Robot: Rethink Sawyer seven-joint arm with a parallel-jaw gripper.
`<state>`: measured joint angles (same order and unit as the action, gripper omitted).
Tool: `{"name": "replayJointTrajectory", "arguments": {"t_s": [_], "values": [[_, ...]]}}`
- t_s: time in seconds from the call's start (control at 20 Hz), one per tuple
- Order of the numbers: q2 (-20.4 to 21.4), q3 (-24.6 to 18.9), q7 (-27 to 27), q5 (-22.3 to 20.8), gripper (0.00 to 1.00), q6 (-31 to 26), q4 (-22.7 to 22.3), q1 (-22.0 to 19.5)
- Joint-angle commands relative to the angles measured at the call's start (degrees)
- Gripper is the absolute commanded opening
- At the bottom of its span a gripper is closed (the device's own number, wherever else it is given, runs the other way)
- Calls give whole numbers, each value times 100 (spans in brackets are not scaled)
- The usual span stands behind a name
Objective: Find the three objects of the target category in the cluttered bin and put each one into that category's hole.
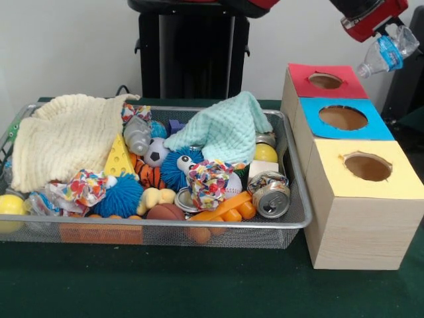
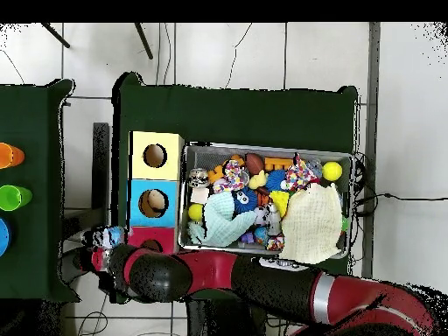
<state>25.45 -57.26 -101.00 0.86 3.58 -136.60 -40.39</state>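
Now tool (image 1: pixel 389 30) grips a plastic bottle (image 1: pixel 387 52) w/ blue label, tilted, held in air just beyond red box (image 1: pixel 324 83), off to its side; bin (image 1: pixel 291 218) full of toys & cloths on worktop (image 1: pixel 199 285).

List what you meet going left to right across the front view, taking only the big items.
Cream blanket → yellow cheese wedge → mint cloth → crushed can → yellow-topped box, with the gripper holding a plastic bottle up at the top right.
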Motion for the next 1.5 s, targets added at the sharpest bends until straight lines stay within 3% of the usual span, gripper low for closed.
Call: {"name": "replayJointTrajectory", "arguments": {"t_s": [0.05, 0.45, 1.2, 1.5], "values": [[-915, 298, -550, -510, 0, 445, 1031, -177], [-1069, 446, -466, -699, 0, 143, 1407, -167], [-1226, 417, -239, -636, 0, -566, 1975, -246], [-1172, 626, -121, -731, 0, -754, 2111, -234]]}}
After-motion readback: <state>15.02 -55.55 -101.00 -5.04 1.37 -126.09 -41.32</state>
